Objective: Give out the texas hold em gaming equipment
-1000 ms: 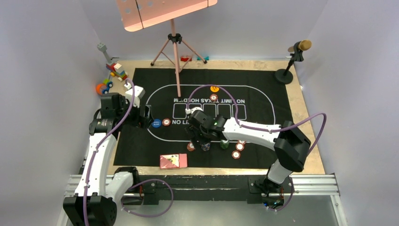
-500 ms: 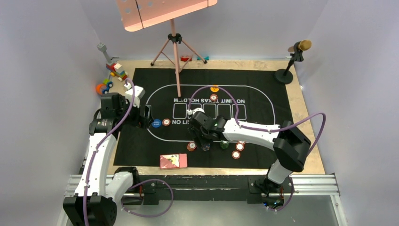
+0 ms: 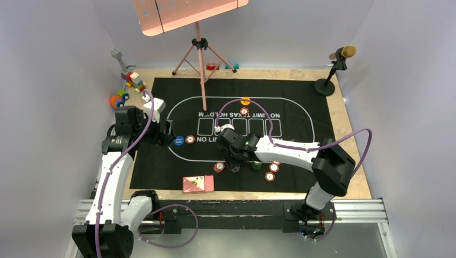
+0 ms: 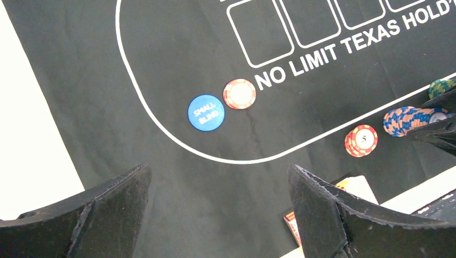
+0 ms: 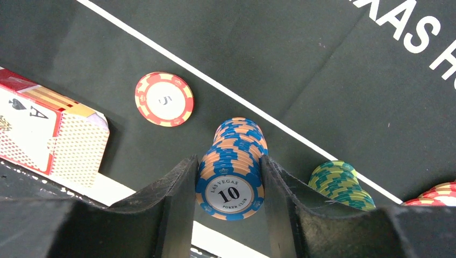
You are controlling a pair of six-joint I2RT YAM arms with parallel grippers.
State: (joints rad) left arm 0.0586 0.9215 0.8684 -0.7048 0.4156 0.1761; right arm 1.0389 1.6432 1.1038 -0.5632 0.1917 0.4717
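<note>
The black mat [image 3: 301,91] covers most of the bench [image 3: 343,129]. The left pincer [image 4: 219,169], at 9 o'clock, hangs wide open and empty. The right pincer [image 5: 228,158], at 6 o'clock, squeezes the blue chip stack [image 5: 230,185] from both sides, likely to lift only part of it.

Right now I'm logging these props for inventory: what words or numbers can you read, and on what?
"NO LIMIT TEXAS HOLD'EM": black mat
"SMALL BLIND": blue disc
"LAS VEGAS 10 POKER CLUB": top of blue chip stack
"5": red chip
"A": card box
Orange disc: too small to read.
</note>
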